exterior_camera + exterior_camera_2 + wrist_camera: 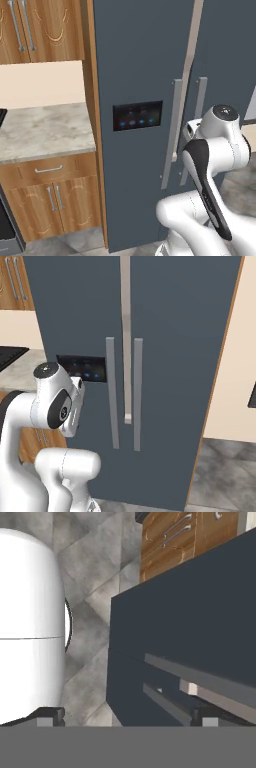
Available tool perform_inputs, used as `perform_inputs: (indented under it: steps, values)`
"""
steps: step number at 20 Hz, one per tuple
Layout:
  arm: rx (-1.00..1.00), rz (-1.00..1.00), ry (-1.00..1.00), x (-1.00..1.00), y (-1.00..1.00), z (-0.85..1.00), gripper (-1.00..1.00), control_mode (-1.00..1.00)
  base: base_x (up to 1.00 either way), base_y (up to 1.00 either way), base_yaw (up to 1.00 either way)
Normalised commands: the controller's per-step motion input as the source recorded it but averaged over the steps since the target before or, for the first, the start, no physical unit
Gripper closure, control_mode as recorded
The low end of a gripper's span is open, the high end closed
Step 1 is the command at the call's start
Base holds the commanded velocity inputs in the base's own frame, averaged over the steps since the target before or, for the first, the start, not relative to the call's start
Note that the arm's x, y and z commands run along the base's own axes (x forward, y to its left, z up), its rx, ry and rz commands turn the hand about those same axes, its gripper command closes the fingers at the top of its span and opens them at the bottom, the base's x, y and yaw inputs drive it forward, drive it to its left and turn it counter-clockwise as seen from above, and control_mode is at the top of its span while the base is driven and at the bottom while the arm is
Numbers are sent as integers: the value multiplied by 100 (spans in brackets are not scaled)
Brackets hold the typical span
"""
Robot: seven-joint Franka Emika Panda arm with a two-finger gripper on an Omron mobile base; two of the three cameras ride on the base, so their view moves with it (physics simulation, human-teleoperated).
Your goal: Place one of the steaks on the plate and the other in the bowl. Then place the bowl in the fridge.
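The fridge is a tall slate-grey block straight ahead of the arm, with both doors shut. Its long grey handles hang side by side and a black panel shows small blue lights. My arm is folded close in front of it, hand pointing down. In the hand view my gripper is open with nothing between its fingertips, looking at the fridge's lower front and the floor. The steaks, the plate and the bowl are out of view.
A marble counter over wooden cabinets adjoins the fridge on the left, with wall cupboards above. A beige wall stands to the fridge's right. Grey tile floor lies below.
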Motion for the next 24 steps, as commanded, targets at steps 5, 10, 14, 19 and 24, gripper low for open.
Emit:
perform_inputs:
  steps: [5, 10, 14, 19, 24]
  values:
    - [0, 0, -9, -13, -22, 0, -100, -100, -6, 0, 0]
    - [2, 0, -11, -14, -68, 0, -100, -100, 0, 0, 0]
    - [18, 0, -21, -21, -86, 0, -100, -100, 0, 0, 0]
    - [23, 0, -32, -12, -80, -8, -100, -100, 0, 0, 0]
    - [14, 0, -13, -2, -26, -22, -100, -100, 0, 0, 0]
